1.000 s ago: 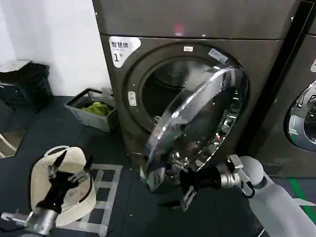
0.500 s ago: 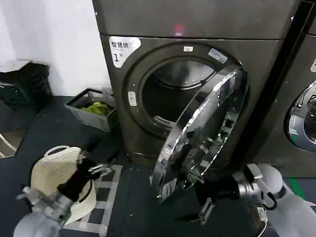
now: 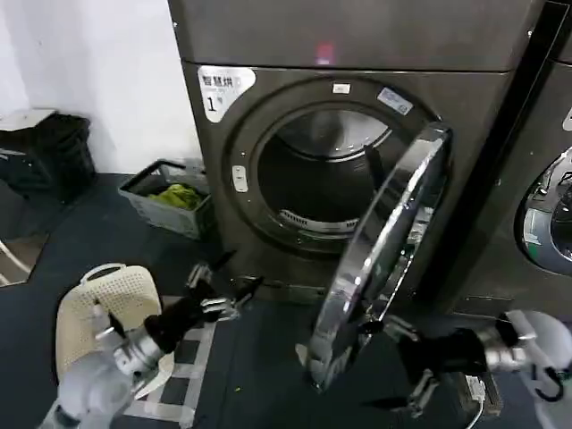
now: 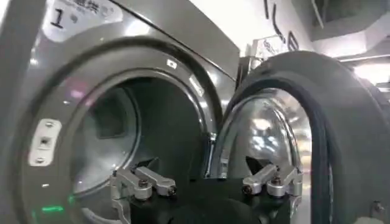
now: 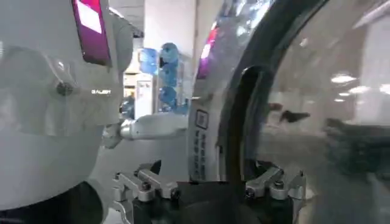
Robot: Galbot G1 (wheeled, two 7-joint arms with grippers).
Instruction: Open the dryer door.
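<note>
1. Nearest me, low on the robot's right, the right gripper sits just beside the lower edge of the dryer door, fingers spread wide with nothing between them; whether a finger touches the rim I cannot tell.
2. On the robot's left, the left gripper reaches forward above the dark floor, its fingers also wide apart and empty; in the left wrist view its fingers point at the open drum mouth.
3. Under the left arm lies a cream perforated laundry basket on the floor.
4. The dryer door stands swung well out from the machine, nearly edge-on from the head view, hinged at the right side of the opening; its chrome ring mirrors the room.
5. Behind it the dark drum opening of the grey dryer is exposed; a white label with "1" sits at the upper left of the front panel.
6. Farther left, a grey crate with green cloth stands by the white wall.
</note>
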